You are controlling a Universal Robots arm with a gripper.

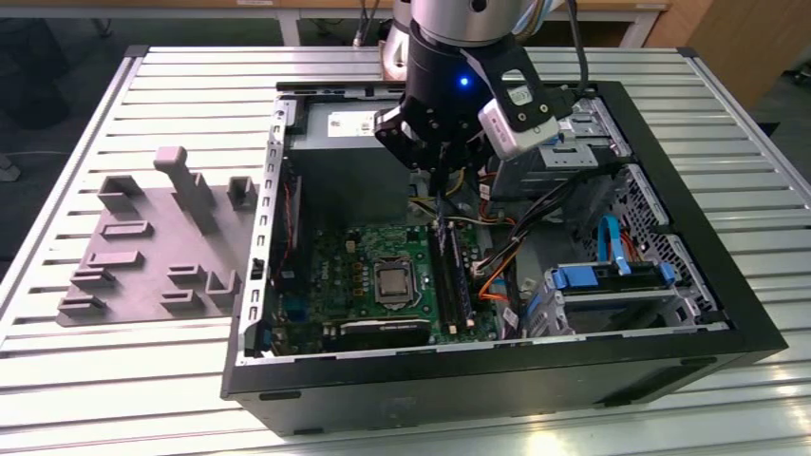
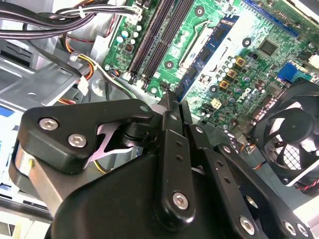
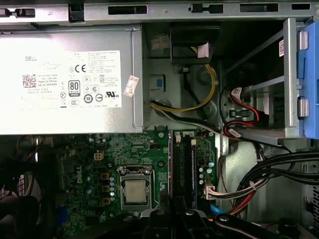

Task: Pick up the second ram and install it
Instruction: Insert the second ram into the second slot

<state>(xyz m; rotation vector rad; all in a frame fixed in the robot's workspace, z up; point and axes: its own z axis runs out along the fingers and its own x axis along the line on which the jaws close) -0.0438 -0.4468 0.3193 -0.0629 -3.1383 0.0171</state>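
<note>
A slatted metal worktop carries an open computer case. Above its green motherboard, the end effector pinches the second ram edge-on between narrowed fingers, over the memory slots.

exterior view high above open computer case, 2 wrist views close, sharing motherboard

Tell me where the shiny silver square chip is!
The shiny silver square chip sits on the green motherboard inside the black computer case, just to the exterior view's left of the long black memory slots.
</note>
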